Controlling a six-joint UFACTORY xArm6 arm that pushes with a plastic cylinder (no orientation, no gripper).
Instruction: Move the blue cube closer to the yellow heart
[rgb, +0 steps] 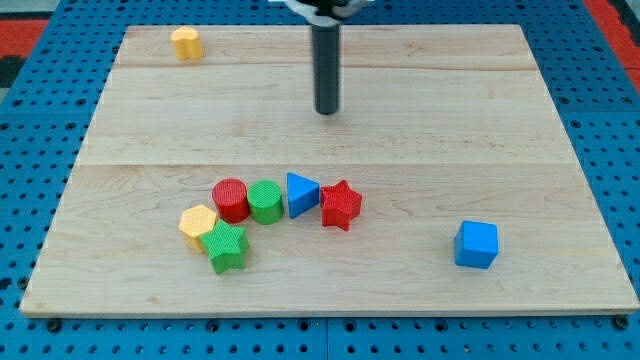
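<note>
The blue cube (476, 244) sits near the view's bottom right of the wooden board (420, 140). The yellow heart (186, 43) lies at the view's top left corner of the board, far from the cube. My tip (327, 111) stands in the upper middle of the board, touching no block. It is well above and to the left of the blue cube, and to the right of the yellow heart.
A cluster lies at the lower middle: a red cylinder (231, 199), a green cylinder (265, 201), a blue triangle (301, 194), a red star (341, 205), a yellow hexagon (197, 222) and a green star (225, 246). A blue pegboard (610, 120) surrounds the board.
</note>
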